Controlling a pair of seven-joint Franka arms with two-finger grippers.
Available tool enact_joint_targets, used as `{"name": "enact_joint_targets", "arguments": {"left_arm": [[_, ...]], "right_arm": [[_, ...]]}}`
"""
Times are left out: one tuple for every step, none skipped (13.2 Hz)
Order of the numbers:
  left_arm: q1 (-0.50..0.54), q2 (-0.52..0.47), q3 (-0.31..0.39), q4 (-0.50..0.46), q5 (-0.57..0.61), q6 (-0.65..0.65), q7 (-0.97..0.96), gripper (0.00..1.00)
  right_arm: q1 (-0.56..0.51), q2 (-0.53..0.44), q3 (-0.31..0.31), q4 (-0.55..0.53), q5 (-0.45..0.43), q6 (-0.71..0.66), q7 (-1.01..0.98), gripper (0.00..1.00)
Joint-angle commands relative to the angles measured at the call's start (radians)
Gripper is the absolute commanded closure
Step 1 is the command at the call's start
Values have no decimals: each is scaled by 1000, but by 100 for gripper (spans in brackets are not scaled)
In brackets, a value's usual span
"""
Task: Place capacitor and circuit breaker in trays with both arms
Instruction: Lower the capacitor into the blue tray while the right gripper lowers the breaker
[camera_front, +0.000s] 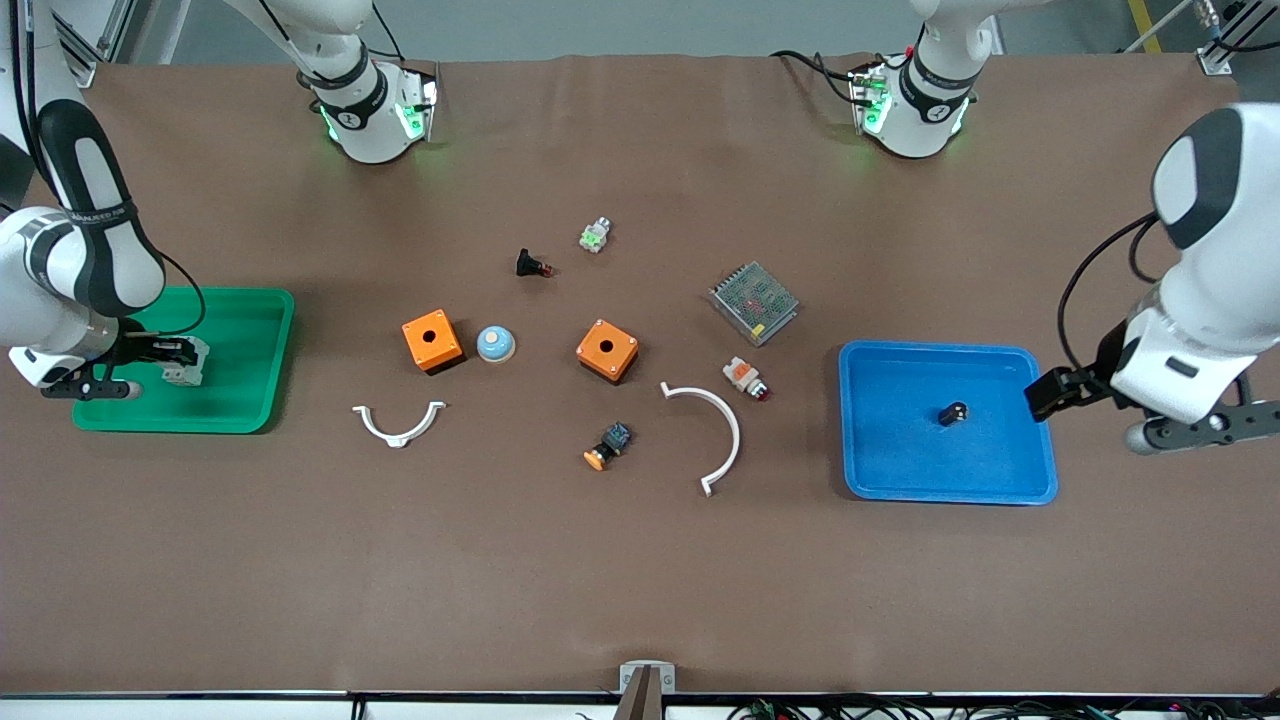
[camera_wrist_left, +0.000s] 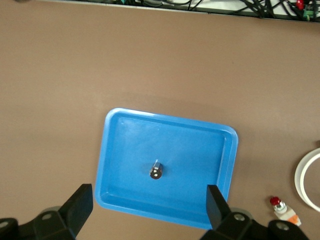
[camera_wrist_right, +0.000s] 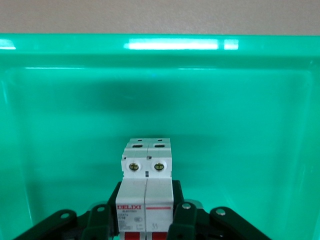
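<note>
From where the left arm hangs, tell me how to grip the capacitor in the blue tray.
Come from straight above and close across the round sides of the capacitor, not its ends. It lies on its side, alone mid-tray, walls well clear.

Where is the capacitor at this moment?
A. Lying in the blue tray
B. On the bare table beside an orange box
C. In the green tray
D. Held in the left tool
A: the capacitor lies alone in the blue tray, with the open left tool above it.
</note>
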Motion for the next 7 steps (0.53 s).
{"name": "enact_joint_targets", "arguments": {"left_arm": [[9,-28,-13,46,7,-99,53,0],[9,-45,-13,54,4,-124,62,0],[9,-67,-14,54,2,-142,79,0],[6,-73,-14,54,2,-155,87,0],[6,-81,-16,54,-1,-167,94,0],[6,-91,-16,54,-1,-178,102,0],[0,-111,-8,53,-19,-185,119,0]], "right_arm": [[-30,-3,21,-10,8,13,0,45],[-30,-1,21,-2,11,5,-1,0],[-24,-7,21,4,11,-10,2,0],[-17,-22,24,18,11,-47,2,0],[-12,-48,29,50,11,-106,8,0],[23,-74,29,94,11,-198,14,0],[55,-104,27,148,11,-298,37,0]]}}
